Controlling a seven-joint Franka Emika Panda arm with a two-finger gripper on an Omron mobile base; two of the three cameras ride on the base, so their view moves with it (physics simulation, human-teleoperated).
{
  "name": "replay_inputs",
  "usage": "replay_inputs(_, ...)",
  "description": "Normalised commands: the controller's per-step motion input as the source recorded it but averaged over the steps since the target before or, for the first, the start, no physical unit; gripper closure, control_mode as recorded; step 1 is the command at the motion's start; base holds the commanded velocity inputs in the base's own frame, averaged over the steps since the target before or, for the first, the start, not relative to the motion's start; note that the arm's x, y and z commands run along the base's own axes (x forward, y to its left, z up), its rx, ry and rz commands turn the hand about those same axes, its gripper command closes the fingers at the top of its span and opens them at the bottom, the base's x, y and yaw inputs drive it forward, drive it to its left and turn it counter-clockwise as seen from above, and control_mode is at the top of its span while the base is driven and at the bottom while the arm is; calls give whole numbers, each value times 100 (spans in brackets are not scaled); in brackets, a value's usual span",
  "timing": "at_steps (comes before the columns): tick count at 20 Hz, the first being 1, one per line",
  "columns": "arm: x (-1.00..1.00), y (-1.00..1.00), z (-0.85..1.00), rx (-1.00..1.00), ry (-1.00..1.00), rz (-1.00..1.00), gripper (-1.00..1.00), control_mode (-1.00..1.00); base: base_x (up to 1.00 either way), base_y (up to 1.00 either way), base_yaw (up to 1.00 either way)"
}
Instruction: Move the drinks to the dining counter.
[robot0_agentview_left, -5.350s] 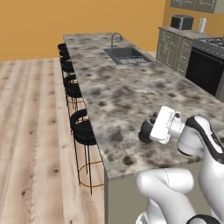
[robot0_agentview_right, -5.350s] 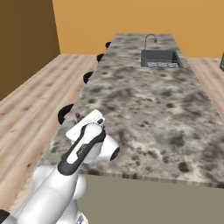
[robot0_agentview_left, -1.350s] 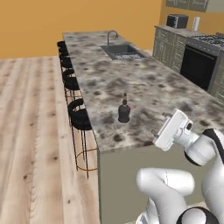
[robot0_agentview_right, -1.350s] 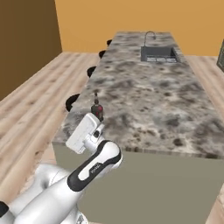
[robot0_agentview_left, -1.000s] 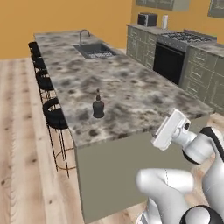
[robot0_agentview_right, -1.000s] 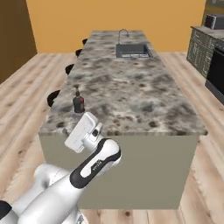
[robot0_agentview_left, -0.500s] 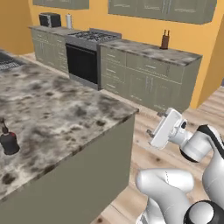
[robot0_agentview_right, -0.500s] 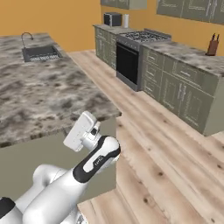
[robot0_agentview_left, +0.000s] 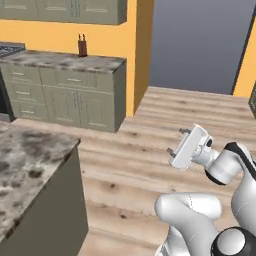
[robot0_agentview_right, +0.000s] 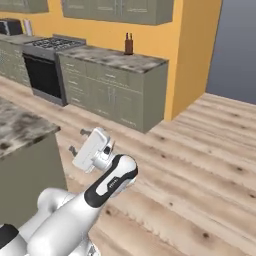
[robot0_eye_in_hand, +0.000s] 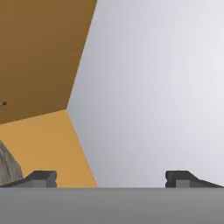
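You're between deliveries: the gripper (robot0_agentview_left: 177, 143) rides spread wide and empty, the dining counter (robot0_agentview_left: 25, 165) corner low to its left. Neither drink is near it now (0.5 s ago 1 bottle stood on that counter; the base has since swung away). Next, find bottle 2.

A corner of the long island with a grey-brown speckled marble top (robot0_agentview_left: 30, 160) shows at about eight o'clock in the left base view, standing on the pale wooden plank floor (robot0_agentview_left: 150, 125). Along the orange wall at ten o'clock runs a shorter speckled worktop over grey-green cabinet doors (robot0_agentview_right: 117, 59). On it, toward its far end, stands a dark brown knife block (robot0_agentview_right: 129, 45), upright against the wall.
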Motion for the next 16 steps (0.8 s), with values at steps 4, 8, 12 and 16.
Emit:
replay_inputs(4, 0, 0, 0, 0, 0, 0, -100, 100, 0, -43, -78)
replay_inputs(8, 0, 0, 0, 0, 0, 0, -100, 100, 0, -40, -80)
replay_inputs(12, 0, 0, 0, 0, 0, 0, -100, 100, -6, -1, -74)
replay_inputs(16, 0, 0, 0, 0, 0, 0, -100, 100, -1, 93, -44)
